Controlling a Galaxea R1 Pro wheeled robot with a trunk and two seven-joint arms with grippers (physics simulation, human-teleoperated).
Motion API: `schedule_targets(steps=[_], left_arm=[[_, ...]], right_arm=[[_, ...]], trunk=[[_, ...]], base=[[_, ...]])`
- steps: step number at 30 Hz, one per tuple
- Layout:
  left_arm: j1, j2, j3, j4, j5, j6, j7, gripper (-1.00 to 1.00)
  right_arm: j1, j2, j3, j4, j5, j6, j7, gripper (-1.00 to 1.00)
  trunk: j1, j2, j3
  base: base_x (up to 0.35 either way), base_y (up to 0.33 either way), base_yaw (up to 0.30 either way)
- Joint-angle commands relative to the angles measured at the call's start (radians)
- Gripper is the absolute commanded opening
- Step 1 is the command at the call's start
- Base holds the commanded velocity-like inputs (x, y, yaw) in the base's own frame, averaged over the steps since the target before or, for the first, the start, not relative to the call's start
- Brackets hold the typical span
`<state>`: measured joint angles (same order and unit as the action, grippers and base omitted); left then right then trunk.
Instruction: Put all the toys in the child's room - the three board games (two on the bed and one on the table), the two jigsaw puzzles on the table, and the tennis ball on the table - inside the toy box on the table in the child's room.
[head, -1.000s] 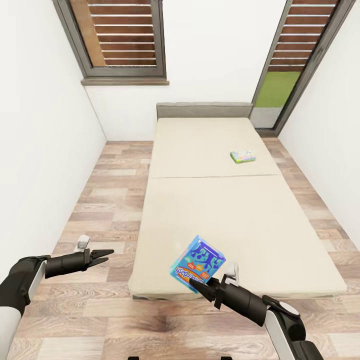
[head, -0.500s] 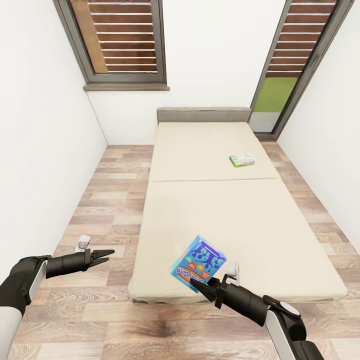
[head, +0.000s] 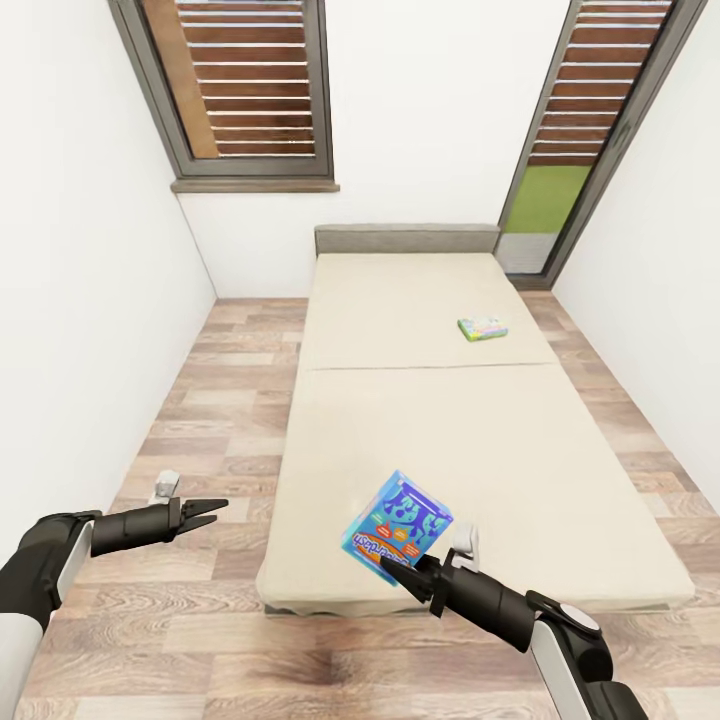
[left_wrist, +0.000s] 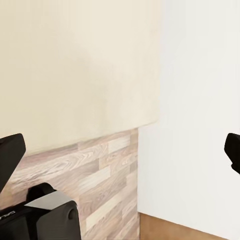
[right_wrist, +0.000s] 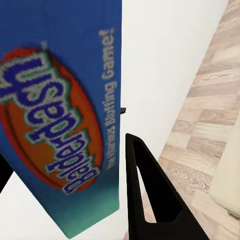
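Blue glossy board game (head: 397, 528) in right tool (head: 398, 571)

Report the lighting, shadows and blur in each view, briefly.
Head view: even, flat light, only a faint shadow under the cream bed; the blue board game box in the right pincer is sharp. Right wrist view: that box's lettering is close and soft-edged. Left wrist view: the black fingertips of the open left pincer are crisp, no glare.

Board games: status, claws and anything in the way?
Right claw shut on blue board game, lifted over bed foot. Left claw open, empty. Second board game on mattress. Nothing in the way.
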<state>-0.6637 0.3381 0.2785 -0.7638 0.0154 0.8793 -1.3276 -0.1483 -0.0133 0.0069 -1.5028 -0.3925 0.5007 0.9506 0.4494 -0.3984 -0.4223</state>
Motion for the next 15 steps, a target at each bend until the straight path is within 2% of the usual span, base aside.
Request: schedule_targets(steps=[1, 15], left_arm=[[-0.001, 0.001, 0.000, 0.000, 0.001, 0.010, -0.002, 1.00], [-0.001, 0.003, 0.001, 0.000, 0.001, 0.010, -0.002, 1.00]], right_arm=[[-0.001, -0.001, 0.001, 0.000, -0.008, 0.008, -0.002, -1.00], [-0.001, 0.000, 0.001, 0.001, -0.007, 0.008, -0.006, -1.00]], trunk=[[0.001, -0.002, 0.000], [0.001, -0.002, 0.023]], base=[[0.000, 0.000, 0.000], [0.000, 0.000, 0.000]])
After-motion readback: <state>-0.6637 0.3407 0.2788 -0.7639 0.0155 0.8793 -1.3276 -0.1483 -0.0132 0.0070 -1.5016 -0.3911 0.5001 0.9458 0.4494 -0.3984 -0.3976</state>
